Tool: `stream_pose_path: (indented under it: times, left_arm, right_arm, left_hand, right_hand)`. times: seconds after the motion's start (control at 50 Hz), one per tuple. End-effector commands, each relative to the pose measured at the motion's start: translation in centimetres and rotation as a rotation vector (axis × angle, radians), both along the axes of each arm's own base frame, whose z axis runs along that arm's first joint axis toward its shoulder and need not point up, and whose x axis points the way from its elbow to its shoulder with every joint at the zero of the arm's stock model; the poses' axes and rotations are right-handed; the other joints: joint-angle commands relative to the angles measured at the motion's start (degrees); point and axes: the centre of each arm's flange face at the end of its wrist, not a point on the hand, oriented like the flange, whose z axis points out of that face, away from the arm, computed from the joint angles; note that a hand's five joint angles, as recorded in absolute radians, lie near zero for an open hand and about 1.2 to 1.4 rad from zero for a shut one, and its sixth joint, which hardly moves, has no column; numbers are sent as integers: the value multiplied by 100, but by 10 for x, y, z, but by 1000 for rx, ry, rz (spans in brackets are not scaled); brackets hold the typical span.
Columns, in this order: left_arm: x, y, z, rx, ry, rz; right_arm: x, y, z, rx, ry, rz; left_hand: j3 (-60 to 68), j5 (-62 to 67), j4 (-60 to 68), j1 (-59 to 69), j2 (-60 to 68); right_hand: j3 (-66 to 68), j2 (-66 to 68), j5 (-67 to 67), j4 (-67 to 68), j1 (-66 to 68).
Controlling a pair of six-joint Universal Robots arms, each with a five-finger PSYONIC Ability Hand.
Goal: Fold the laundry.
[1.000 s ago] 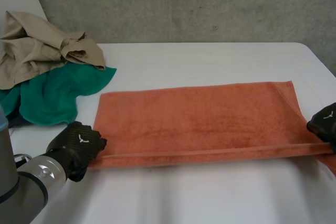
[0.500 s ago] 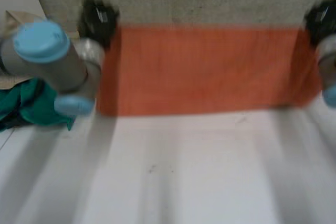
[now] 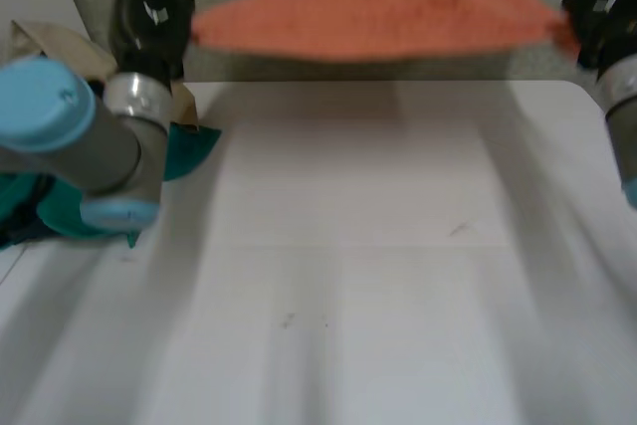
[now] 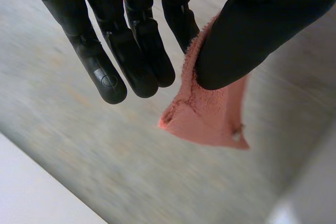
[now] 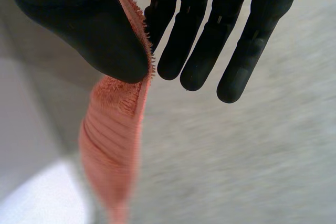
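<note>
An orange towel (image 3: 378,7) is stretched in the air high above the white table (image 3: 378,246), billowing between my two hands. My left hand (image 3: 149,22) pinches its left corner (image 4: 207,119) between the thumb and a finger. My right hand (image 3: 602,12) pinches the right corner (image 5: 113,129) the same way, thumb pressed against a finger with the cloth hanging below. Both arms are raised toward the grey wall behind the table.
A pile of laundry lies at the table's back left: a beige garment (image 3: 35,42) on top of a green cloth (image 3: 184,146), partly hidden by my left arm (image 3: 90,136). The grey wall (image 3: 348,67) stands right behind the table.
Both hands have lifted the orange towel off the table and swung it up and away; it now floats flat at wall height instead of hanging.
</note>
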Motion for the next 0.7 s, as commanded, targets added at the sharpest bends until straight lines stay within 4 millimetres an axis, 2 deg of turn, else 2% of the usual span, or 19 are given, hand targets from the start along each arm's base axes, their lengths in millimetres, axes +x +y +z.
stream_pose_path:
  times: [0.02, 0.04, 0.12, 0.16, 0.28, 0.3, 0.32, 0.34, 0.48, 0.64, 0.68, 0.7]
  left_arm:
    - [8, 24, -67, 192, -82, -8]
    - [10, 29, -76, 221, -95, -9]
    - [14, 38, -92, 274, -116, -8]
    - [14, 40, -96, 285, -121, -10]
    - [17, 45, -98, 297, -125, -7]
    - [17, 45, -97, 297, -124, -7]
    - [17, 45, -97, 297, -121, -8]
    - [17, 45, -96, 297, -119, -8]
    - [18, 45, -91, 291, -96, -9]
    - [18, 45, -90, 289, -91, -10]
    - [18, 45, -90, 289, -90, -9]
    - [18, 45, -90, 289, -90, -9]
  right_arm:
    - [-18, 10, -91, 368, -116, 44]
    - [-21, 10, -99, 405, -135, 42]
    - [-31, 13, -130, 564, -222, 35]
    - [-38, 12, -138, 610, -264, 16]
    - [-57, 8, -142, 649, -386, -32]
    - [-59, 7, -141, 651, -405, -38]
    - [-63, 6, -141, 656, -439, -47]
    - [-65, 6, -141, 657, -455, -53]
    - [-78, 2, -149, 695, -528, -97]
    - [-79, 3, -160, 817, -529, -127]
    - [-78, 4, -162, 833, -525, -130]
    - [-78, 4, -162, 835, -522, -130]
  left_hand:
    - [1153, 1202, 1099, 1552, 1137]
    - [1153, 1202, 1099, 1552, 1137]
    - [1153, 1202, 1099, 1552, 1137]
    - [1153, 1202, 1099, 1552, 1137]
    - [1153, 1202, 1099, 1552, 1137]
    - [1153, 1202, 1099, 1552, 1137]
    - [1153, 1202, 1099, 1552, 1137]
    - [1153, 1202, 1099, 1552, 1137]
    - [1153, 1202, 1099, 1552, 1137]
    - [1153, 1202, 1099, 1552, 1137]
    - [1153, 1202, 1099, 1552, 1137]
    - [1153, 1202, 1099, 1552, 1137]
  right_hand:
    - [1182, 1275, 1232, 1125, 1574]
    - [1182, 1275, 1232, 1125, 1574]
    - [1182, 1275, 1232, 1125, 1574]
    - [1182, 1275, 1232, 1125, 1574]
    - [1105, 1198, 1154, 1047, 1496]
    - [471, 564, 521, 414, 863]
    - [-1084, -991, -1034, -1141, -692]
    - [-1716, -1622, -1666, -1773, -1324]
    - [-3335, -3241, -3285, -3392, -2943]
    - [-3556, -3463, -3506, -3613, -3164]
    - [-3422, -3328, -3372, -3479, -3030]
    - [-2838, -2745, -2789, -2896, -2446]
